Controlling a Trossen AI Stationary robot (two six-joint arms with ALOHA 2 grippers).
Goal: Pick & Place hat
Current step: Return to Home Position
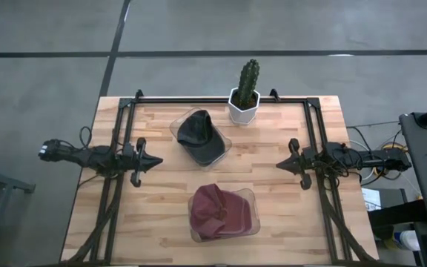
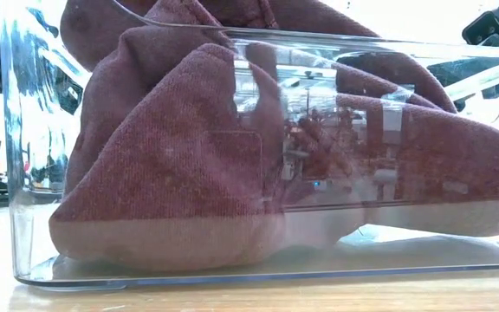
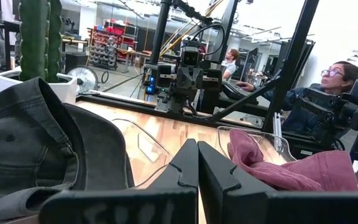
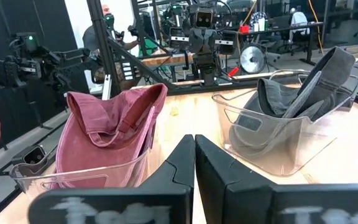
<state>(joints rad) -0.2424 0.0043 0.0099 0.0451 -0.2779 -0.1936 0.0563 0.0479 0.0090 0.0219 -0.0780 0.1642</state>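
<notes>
A dark grey cap (image 1: 200, 133) sits in a clear plastic bin (image 1: 223, 148) at the table's middle, toward the far side. A maroon cap (image 1: 217, 212) fills a second clear bin (image 1: 250, 196) near the near edge; the low view shows the maroon cap (image 2: 232, 147) pressed against that bin's wall. My left gripper (image 1: 155, 160) is shut, level at the table's left side, apart from both bins. My right gripper (image 1: 280, 165) is shut at the right side, facing it. The wrist views show the grey cap (image 3: 36, 143) (image 4: 303, 87) and the maroon cap (image 3: 291, 168) (image 4: 107, 137).
A cactus in a white pot (image 1: 245, 96) stands at the far edge behind the grey cap's bin. Black frame rails (image 1: 121, 148) (image 1: 319, 148) run along both sides. Bare wood lies between the two bins and the grippers. People sit in the room beyond.
</notes>
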